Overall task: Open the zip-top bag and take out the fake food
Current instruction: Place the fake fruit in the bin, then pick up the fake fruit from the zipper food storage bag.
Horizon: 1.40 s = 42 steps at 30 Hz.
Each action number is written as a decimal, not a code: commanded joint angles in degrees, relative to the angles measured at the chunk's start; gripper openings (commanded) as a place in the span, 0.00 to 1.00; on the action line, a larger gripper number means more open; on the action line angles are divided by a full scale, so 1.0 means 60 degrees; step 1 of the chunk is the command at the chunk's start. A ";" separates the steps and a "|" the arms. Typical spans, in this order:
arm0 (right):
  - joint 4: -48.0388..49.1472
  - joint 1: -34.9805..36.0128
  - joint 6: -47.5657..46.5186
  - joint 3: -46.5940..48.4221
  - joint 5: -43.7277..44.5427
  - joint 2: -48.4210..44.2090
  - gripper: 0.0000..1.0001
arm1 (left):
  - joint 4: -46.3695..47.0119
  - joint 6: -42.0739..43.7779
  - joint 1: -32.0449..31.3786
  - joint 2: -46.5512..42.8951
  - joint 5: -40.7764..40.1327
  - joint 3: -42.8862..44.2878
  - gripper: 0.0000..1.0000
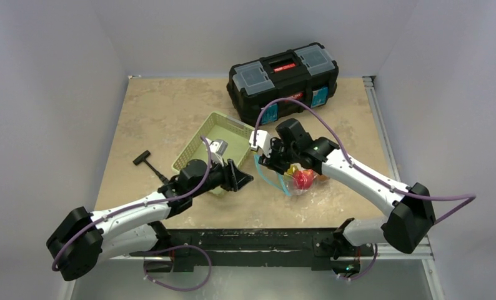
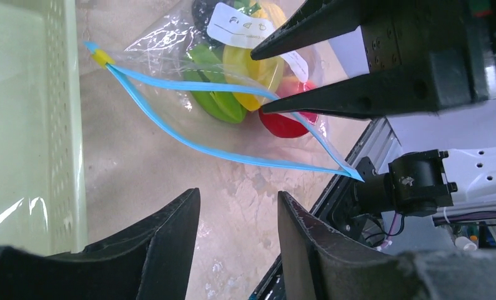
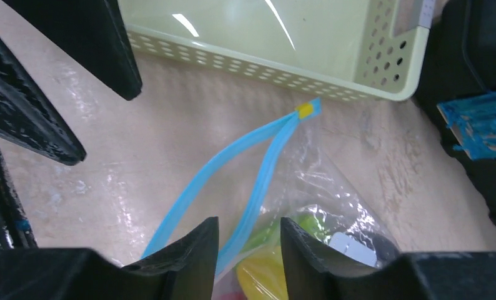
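Observation:
The zip-top bag (image 1: 308, 185) lies on the table right of the basket, its teal-blue zip strip (image 2: 189, 144) parted into an open mouth. Fake food shows inside: a yellow piece (image 2: 252, 69), a green one (image 2: 217, 103) and a red one (image 2: 283, 125). My right gripper (image 3: 250, 228) is open and straddles the bag's far lip (image 3: 267, 175), with the strip running between its fingers and not pinched. My left gripper (image 2: 239, 200) is open and empty, just short of the near lip. The two grippers face each other across the mouth (image 1: 245, 178) (image 1: 272, 164).
A pale green lattice basket (image 1: 195, 150) sits just left of the bag, close beside my left gripper. A black toolbox (image 1: 283, 75) stands at the back. A small black T-handled tool (image 1: 147, 161) lies left of the basket. The table's metal rail (image 1: 383, 131) runs along the right edge.

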 commanded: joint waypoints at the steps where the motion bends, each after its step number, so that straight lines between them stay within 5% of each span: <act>1: 0.0467 0.0049 0.0211 -0.0256 0.1066 -0.0545 0.26 | 0.1489 -0.0119 -0.0137 -0.0039 -0.0212 -0.0297 0.47; 3: 0.0576 0.0038 0.0201 -0.0516 0.1120 -0.0861 0.07 | 0.1957 -0.0119 -0.0213 0.0039 -0.0180 -0.0380 0.47; 5: 0.0591 -0.0022 0.0198 -0.0712 0.0752 -0.1102 0.00 | 0.2384 -0.0119 -0.0300 0.0194 -0.0167 -0.0421 0.47; 14: 0.0906 -0.1015 0.0243 -0.1447 -0.2892 -0.2450 0.00 | 0.4798 -0.0154 -0.0823 0.1427 -0.0091 -0.0643 0.50; 23: 0.1308 -0.1459 0.0481 -0.1717 -0.3359 -0.2969 0.00 | 0.5746 -0.0035 -0.1453 0.2885 -0.0497 -0.0231 0.49; 33: 0.0466 -0.0422 0.0517 -0.0488 -0.0881 -0.1578 0.69 | 0.2778 0.0211 -0.1633 0.2166 -0.2554 0.0236 0.42; 38: 0.0325 0.0380 0.0374 0.0136 0.1242 -0.0591 0.75 | 0.2189 0.0266 -0.1635 0.1704 -0.3072 -0.0035 0.42; 42: 0.0316 0.0755 0.0346 0.0099 0.2189 -0.0090 0.62 | 0.2460 0.0402 -0.1633 0.1704 -0.2988 -0.0143 0.42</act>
